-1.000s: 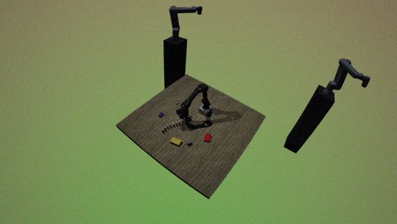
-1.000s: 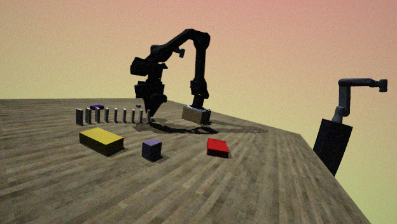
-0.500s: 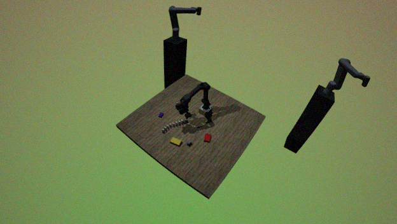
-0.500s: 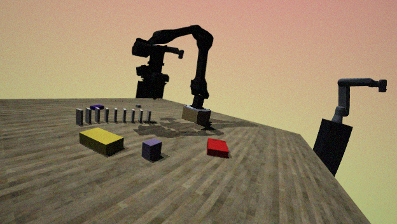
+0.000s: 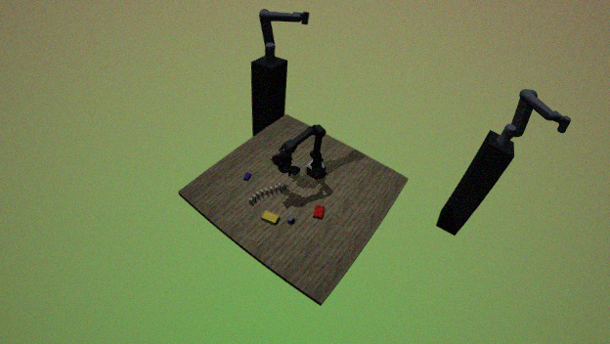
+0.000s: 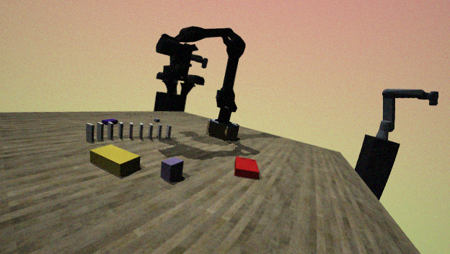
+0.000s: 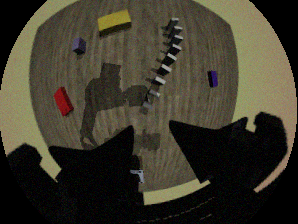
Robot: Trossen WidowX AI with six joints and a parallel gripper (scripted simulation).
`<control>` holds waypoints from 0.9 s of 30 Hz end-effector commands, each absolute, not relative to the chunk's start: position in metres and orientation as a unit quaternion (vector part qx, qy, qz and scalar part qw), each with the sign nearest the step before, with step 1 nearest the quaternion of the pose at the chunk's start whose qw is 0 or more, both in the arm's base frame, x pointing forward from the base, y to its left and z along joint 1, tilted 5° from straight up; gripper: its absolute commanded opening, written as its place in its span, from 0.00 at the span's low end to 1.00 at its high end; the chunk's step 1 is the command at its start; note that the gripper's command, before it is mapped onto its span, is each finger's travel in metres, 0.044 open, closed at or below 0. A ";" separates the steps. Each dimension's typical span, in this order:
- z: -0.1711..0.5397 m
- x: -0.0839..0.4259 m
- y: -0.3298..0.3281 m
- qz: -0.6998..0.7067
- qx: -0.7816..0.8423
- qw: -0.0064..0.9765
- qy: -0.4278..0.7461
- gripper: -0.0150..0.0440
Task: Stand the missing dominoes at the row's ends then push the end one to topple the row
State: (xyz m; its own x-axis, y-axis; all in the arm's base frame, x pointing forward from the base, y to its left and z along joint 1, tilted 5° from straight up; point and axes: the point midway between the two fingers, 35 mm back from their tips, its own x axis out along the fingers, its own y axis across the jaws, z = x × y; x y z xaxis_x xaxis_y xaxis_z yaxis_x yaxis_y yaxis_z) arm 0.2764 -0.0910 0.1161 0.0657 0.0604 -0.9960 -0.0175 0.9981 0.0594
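A row of several grey dominoes (image 5: 267, 192) (image 6: 130, 130) (image 7: 162, 66) stands upright on the wooden table (image 5: 318, 259) (image 6: 252, 216). My gripper (image 5: 289, 169) (image 6: 179, 90) (image 7: 151, 126) hangs well above the table, above and behind the row's end nearest the arm base (image 5: 317, 170) (image 6: 223, 130). Its fingers are open with nothing between them. A small grey piece (image 6: 156, 120) lies on the table behind the row, below the gripper.
A yellow block (image 5: 270, 217) (image 6: 115, 159) (image 7: 115, 22), a purple cube (image 5: 291, 220) (image 6: 171, 169) (image 7: 80, 46) and a red block (image 5: 319, 211) (image 6: 246, 167) (image 7: 63, 100) lie in front of the row. A dark blue block (image 5: 247, 176) (image 6: 109, 121) (image 7: 213, 78) lies behind it.
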 end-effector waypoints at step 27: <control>0.073 0.253 -0.074 0.365 -0.345 0.640 0.582 0.25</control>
